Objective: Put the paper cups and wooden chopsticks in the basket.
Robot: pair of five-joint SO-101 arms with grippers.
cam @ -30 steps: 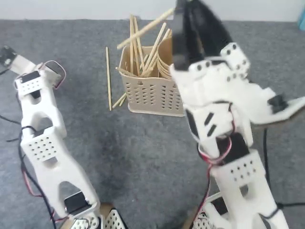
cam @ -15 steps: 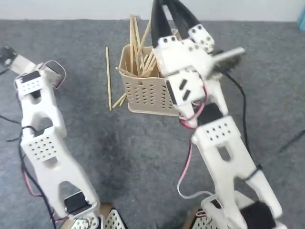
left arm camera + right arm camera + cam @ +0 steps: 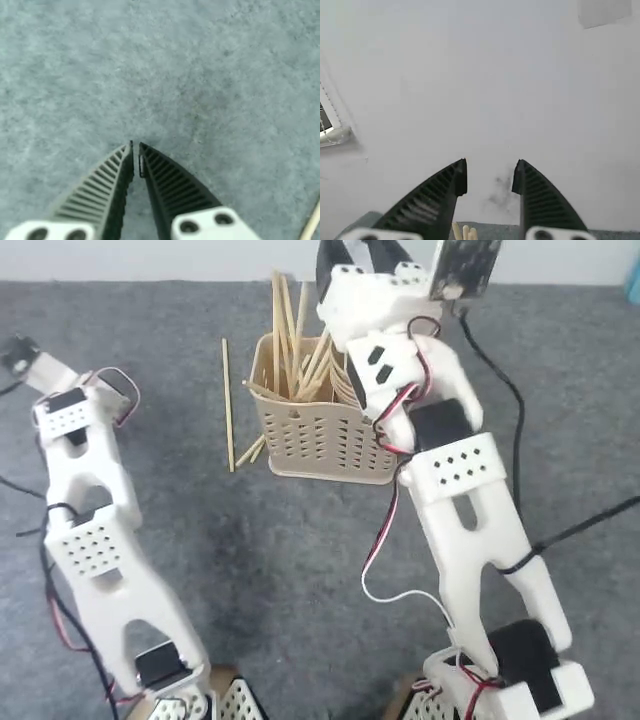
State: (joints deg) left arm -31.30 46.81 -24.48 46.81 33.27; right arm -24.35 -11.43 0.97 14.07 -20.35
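Grey mat (image 3: 300, 570) lay under all; right arm (image 3: 460, 470) stood just right of basket (image 3: 320, 435); left arm (image 3: 90, 530) well left of basket; cups (image 3: 347, 383) sat in basket, partly hidden by right arm; chopsticks (image 3: 292, 340) bunched upright in basket; loose chopstick (image 3: 228, 400) on mat just left of basket; right gripper (image 3: 490, 175) above basket, jaws apart, empty; left gripper (image 3: 136, 146) over mat, fingers nearly touching, holding nothing.

Upper centre, the basket (image 3: 315, 435) is beige with rows of small slots, and the chopsticks (image 3: 277, 320) are pale wood. The carpet (image 3: 280, 560) is mottled grey. The left arm (image 3: 90, 540) and right arm (image 3: 470, 500) are white with perforated panels. The left gripper (image 3: 135, 146) and right gripper (image 3: 490, 175) are black and ribbed.
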